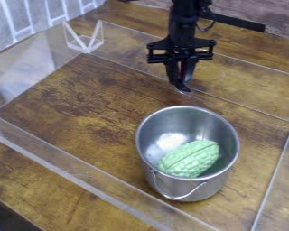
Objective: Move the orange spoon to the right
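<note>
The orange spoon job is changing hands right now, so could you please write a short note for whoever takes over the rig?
Gripper: pointing straight down at the wooden table behind the steel pot, jaws nearly together. A dark, reddish sliver shows at the tips; it is the orange spoon, held between the jaws.
Pot: front right, holding the green bumpy vegetable.
Done: gripper has grasped the spoon and moved it a little to the right, above the table.
Left: set the spoon down, release.
</note>
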You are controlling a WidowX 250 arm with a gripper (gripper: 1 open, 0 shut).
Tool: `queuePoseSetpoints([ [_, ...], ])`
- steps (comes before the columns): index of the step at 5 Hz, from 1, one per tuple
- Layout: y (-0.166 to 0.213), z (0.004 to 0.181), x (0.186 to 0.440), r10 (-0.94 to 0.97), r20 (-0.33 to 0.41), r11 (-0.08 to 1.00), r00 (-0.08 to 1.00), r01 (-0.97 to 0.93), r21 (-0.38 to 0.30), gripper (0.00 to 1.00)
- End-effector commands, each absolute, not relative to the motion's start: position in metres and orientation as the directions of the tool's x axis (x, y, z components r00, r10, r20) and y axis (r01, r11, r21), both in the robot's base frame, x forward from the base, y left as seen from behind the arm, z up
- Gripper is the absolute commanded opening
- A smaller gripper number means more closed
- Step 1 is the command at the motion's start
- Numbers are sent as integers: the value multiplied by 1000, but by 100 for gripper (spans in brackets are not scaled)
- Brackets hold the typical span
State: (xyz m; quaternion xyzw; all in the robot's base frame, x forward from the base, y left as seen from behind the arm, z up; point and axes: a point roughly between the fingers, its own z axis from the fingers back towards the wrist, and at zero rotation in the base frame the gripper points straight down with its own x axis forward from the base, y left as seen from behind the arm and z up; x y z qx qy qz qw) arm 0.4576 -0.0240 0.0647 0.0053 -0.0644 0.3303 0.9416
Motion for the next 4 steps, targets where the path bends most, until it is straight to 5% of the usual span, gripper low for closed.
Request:
queuePoseSetpoints([
  [1, -27, 89, 460, 632, 177, 773, 755, -630, -73, 0],
  [2, -28, 91, 460, 647, 177, 761, 742, -644, -79, 0],
  [3, -27, 104, 459, 666, 184, 744, 723, -661, -98, 100],
  [4, -28, 114, 461, 697, 182, 716, 693, -688, -120, 100],
])
